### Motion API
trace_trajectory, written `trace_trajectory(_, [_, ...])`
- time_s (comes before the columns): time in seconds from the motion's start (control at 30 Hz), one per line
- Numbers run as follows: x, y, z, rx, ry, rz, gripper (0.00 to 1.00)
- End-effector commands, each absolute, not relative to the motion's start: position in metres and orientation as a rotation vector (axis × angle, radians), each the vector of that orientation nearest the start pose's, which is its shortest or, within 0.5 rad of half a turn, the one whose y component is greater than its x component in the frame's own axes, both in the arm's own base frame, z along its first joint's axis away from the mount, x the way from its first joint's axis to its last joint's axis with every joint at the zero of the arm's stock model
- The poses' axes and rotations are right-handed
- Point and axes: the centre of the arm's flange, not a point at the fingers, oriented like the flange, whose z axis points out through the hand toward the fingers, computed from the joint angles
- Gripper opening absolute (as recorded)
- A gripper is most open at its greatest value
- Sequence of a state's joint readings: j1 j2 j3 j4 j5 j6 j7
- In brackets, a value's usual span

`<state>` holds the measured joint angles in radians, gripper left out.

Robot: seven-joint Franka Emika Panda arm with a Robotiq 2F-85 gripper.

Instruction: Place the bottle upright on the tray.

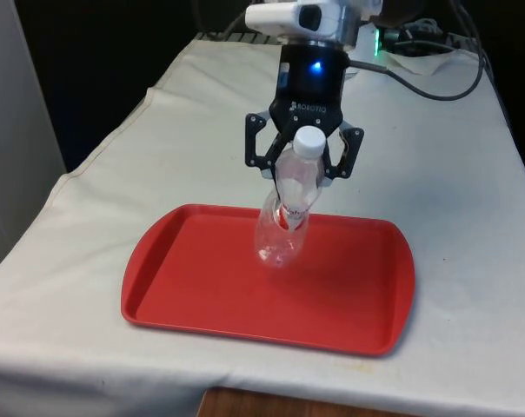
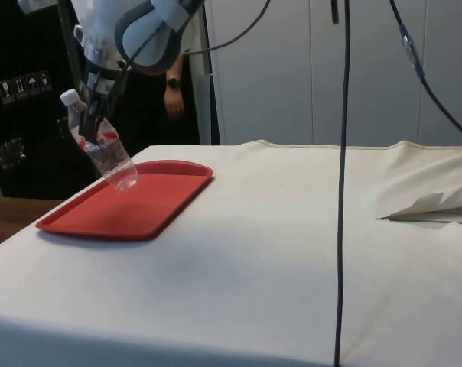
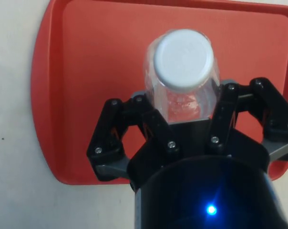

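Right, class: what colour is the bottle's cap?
White; the cap shows best in the front view.

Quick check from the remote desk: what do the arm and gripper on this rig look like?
The arm has white rounded shells with a grey joint cap. The gripper is black: a cylindrical body with white lettering, and two fingers built from bolted linkage bars. Black cables trail behind.

Pale cabinet doors (image 2: 353, 73) stand behind the white-clothed table (image 2: 292, 229), with a dark wall panel (image 2: 21, 115) beside them.
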<state>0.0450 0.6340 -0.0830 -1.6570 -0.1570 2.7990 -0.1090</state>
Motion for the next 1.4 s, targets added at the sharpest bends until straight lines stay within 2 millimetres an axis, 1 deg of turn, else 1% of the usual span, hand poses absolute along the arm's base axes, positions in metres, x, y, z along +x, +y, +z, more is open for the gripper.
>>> trace_trajectory(0.0, [0.725,-0.012,0.295,-3.171,-0.363,-0.838,0.14])
trace_trajectory(0.67, [0.717,-0.03,0.277,-3.133,-0.276,-0.964,0.14])
trace_trajectory(0.8, [0.717,-0.036,0.276,-3.125,-0.246,-1.0,0.14])
trace_trajectory(0.83, [0.717,-0.036,0.275,-3.14,-0.255,-0.978,0.14])
trace_trajectory(0.93, [0.719,-0.04,0.275,-3.116,-0.222,-1.026,0.14])
trace_trajectory(1.07, [0.721,-0.042,0.274,-3.102,-0.195,-1.057,0.14])
trace_trajectory(1.1, [0.718,-0.043,0.275,-3.119,-0.204,-1.037,0.14])
trace_trajectory(1.23, [0.722,-0.043,0.271,-3.083,-0.158,-1.084,0.14])
trace_trajectory(1.37, [0.721,-0.045,0.269,-3.094,-0.153,-1.078,0.14])
